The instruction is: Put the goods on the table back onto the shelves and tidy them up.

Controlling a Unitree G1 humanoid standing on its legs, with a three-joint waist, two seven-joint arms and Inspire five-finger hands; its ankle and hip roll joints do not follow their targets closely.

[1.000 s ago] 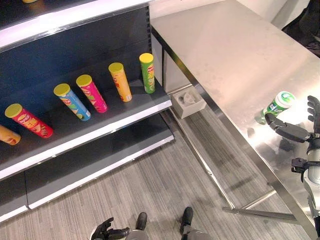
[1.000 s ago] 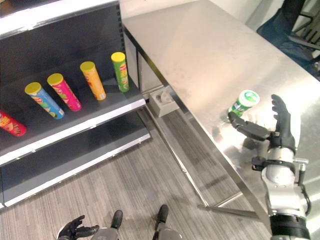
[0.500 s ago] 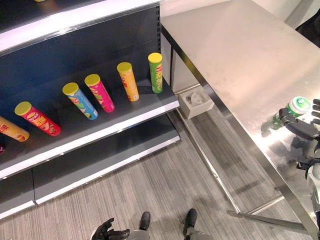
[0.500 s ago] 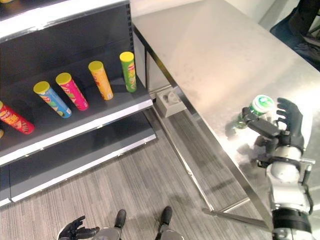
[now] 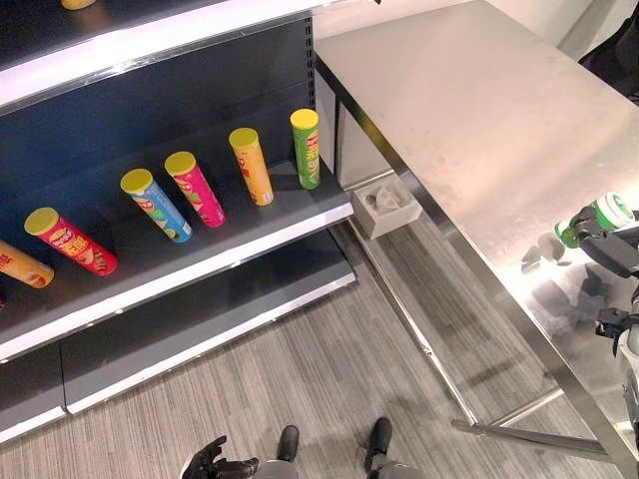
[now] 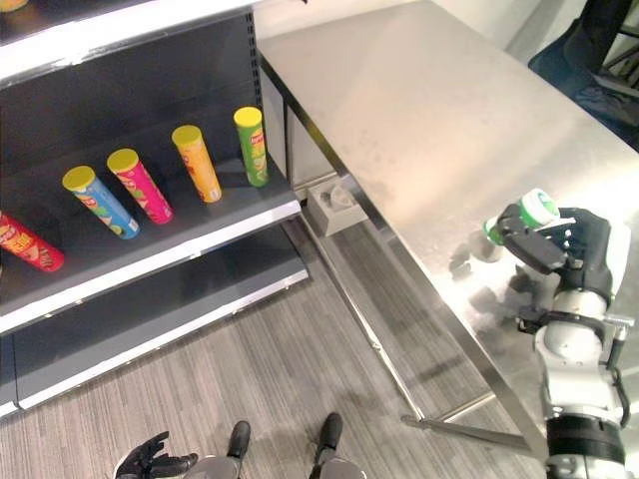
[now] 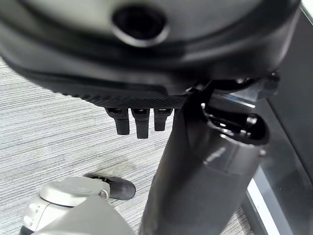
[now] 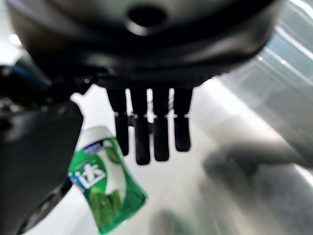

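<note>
A small green-and-white bottle (image 6: 535,210) hangs just above the steel table (image 5: 479,110) near its front edge. My right hand (image 6: 576,249) is shut on it, thumb across one side and fingers round the other. The right wrist view shows the bottle (image 8: 106,196) tilted between the thumb (image 8: 39,147) and the fingers (image 8: 146,129). On the dark shelf (image 5: 200,261) to the left, several crisp tubes stand in a row, from the green tube (image 5: 307,148) to the red tube (image 5: 70,240). My left hand (image 5: 212,462) hangs low over the floor, fingers relaxed.
A white tray (image 5: 385,205) sits on the floor under the table's near corner. A lower shelf board (image 5: 210,324) runs below the tubes. The table leg and crossbar (image 5: 519,436) stand at the lower right. A dark chair (image 6: 599,60) is beyond the table.
My right hand has closed round the bottle and raised it off the table. The camera has shifted a little; the tubes and my left hand have stayed put.
</note>
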